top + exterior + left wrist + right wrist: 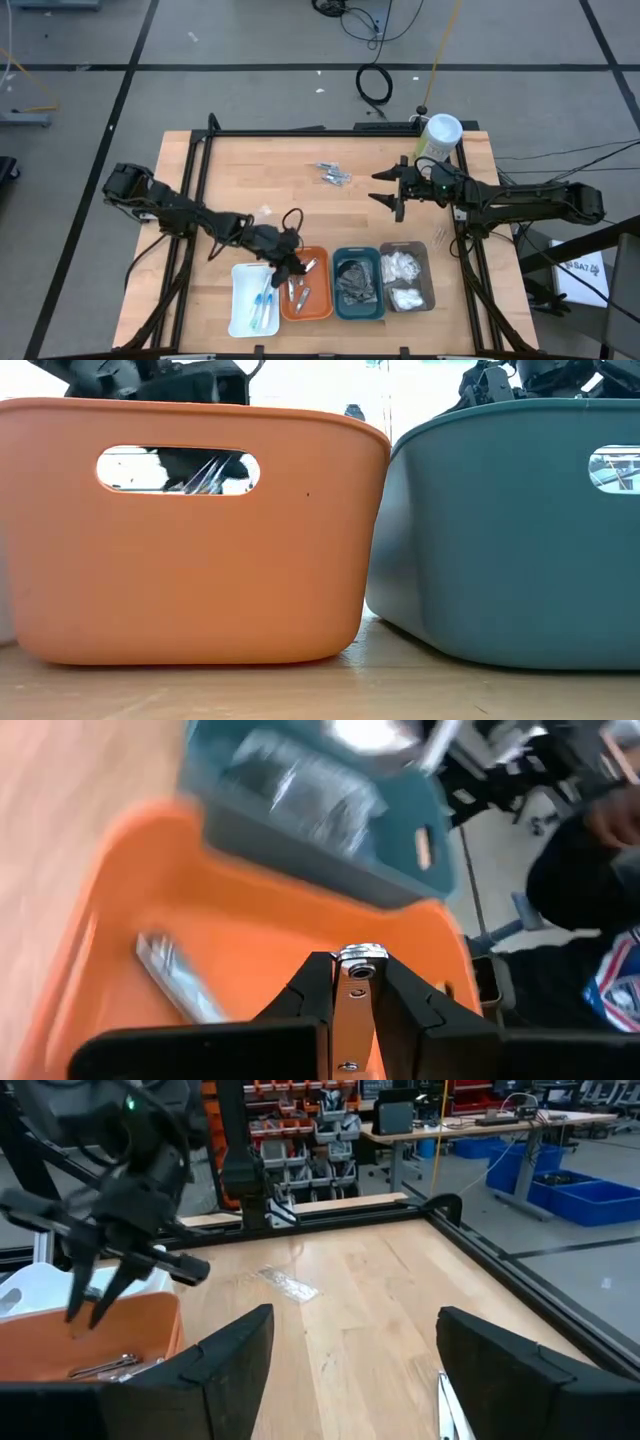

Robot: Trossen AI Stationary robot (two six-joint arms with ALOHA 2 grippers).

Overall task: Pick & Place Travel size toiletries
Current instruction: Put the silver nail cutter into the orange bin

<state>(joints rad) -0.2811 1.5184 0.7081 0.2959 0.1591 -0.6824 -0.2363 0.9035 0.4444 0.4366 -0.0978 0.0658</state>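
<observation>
Over the orange tray (306, 298), at about 6 o'clock on the table (240, 180), left gripper (293, 268) hangs w/ jaws clamped on a small silvery metal piece (362, 953). Right gripper (393, 189), near 2 o'clock by the green canister (439, 136), has jaws wide apart, nothing in them. Sorting looks well along: white tray (252, 299), orange, teal tray (357, 284) and grey tray (405, 277) all hold items. Left to do: clear-wrapped bits (333, 175) at 12 o'clock, plus thin sticks (439, 236) by the right edge. Left wrist view shows the grip; high view can't
</observation>
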